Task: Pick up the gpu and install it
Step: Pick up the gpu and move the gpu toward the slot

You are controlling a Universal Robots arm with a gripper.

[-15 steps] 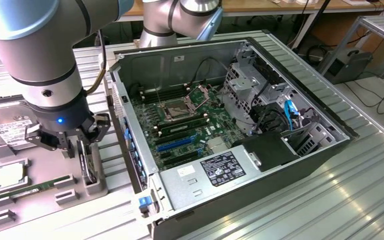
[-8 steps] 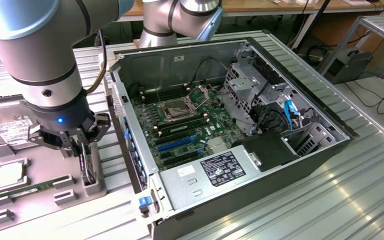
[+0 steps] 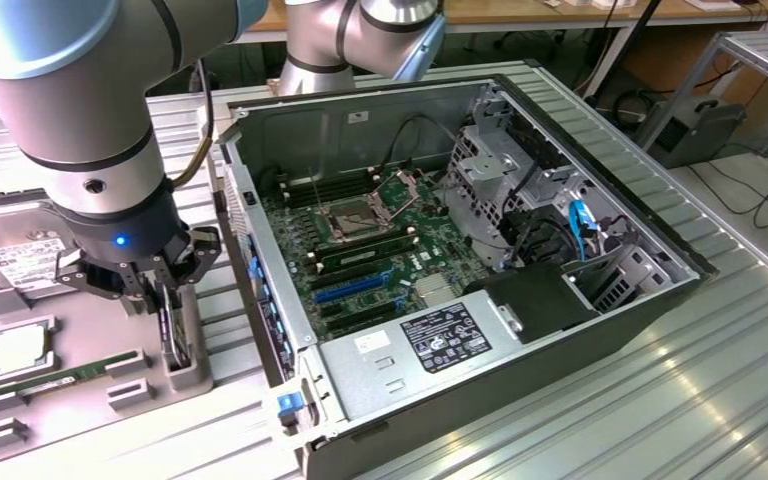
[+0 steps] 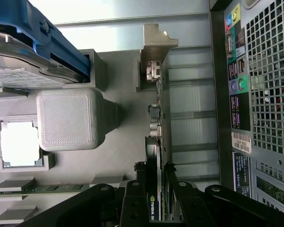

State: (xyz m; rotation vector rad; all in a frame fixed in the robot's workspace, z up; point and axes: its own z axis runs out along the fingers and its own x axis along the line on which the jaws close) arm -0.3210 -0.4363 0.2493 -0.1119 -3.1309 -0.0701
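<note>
At the exterior view's lower left, the gripper (image 3: 157,288) clamps the gpu (image 3: 175,335), fingers (image 4: 135,201) closed against both faces of the card, which stands upright in its grey tray holder (image 3: 187,376). Such a narrow hold could let the card tilt and jam in the holder.

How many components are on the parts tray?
4: hard drive at the far end, CPU and memory stick nearer, gpu upright beside the case. The arm may hide more.
</note>
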